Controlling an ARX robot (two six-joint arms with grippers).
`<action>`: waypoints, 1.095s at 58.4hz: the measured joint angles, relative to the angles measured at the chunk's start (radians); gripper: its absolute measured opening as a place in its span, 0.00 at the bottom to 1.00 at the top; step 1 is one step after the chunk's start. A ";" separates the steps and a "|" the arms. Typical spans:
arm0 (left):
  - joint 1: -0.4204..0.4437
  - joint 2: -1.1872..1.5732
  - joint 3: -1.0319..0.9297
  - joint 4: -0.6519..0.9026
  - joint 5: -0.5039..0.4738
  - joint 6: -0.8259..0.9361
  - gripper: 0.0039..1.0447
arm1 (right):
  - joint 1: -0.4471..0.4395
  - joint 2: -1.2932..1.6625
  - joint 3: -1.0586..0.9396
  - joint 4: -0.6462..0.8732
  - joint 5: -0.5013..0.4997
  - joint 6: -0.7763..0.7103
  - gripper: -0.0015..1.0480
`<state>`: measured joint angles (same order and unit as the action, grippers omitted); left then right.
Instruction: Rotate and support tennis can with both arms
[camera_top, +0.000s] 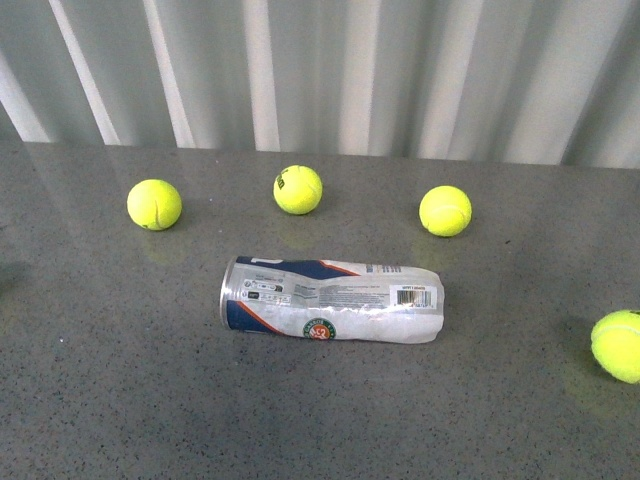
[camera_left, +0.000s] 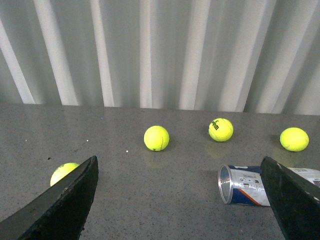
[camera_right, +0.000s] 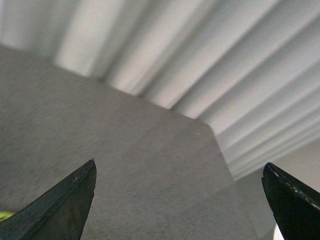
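The tennis can (camera_top: 330, 298) lies on its side in the middle of the grey surface (camera_top: 120, 400), long axis running left to right. Its metal rim (camera_top: 228, 290) and open mouth face left, and its right end looks dented and crumpled. Three balls (camera_top: 298, 189) sit in a row on the far side of it, apart from it. A fourth ball (camera_top: 618, 345) lies well off to the right.

Neither arm shows in the front view. In its wrist view the left tool (camera_left: 178, 160) is spread wide and holds nothing. The can (camera_left: 245, 185) is ahead of it, partly hidden behind one finger. The right tool (camera_right: 178, 164) is also spread and empty, with bare surface, the ribbed wall and the edge of a ball before it.

The can appears empty, so it is probably very light and will roll or skid at a slight push. Its clear plastic wall seems thin and soft, and the crumpled end suggests it buckles under a hard squeeze. The glossy label may also be slippery. The rim end is likely the stiffest place to take hold. A gentle pinch there, with the other tool steadying the body near the right end, seems the safest way to turn it without crushing it.
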<state>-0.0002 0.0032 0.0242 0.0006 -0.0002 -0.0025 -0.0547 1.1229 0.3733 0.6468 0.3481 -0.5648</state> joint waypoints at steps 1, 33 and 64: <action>0.000 0.000 0.000 0.000 0.000 0.000 0.94 | -0.014 -0.044 -0.003 -0.016 0.000 0.011 0.93; 0.000 0.000 0.000 0.000 0.000 0.000 0.94 | 0.060 -0.915 -0.108 -0.723 -0.349 0.485 0.44; 0.000 0.000 0.000 0.000 0.000 0.000 0.94 | 0.057 -1.039 -0.280 -0.666 -0.347 0.552 0.03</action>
<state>-0.0002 0.0032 0.0242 0.0006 -0.0006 -0.0025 0.0025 0.0837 0.0937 -0.0193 0.0013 -0.0132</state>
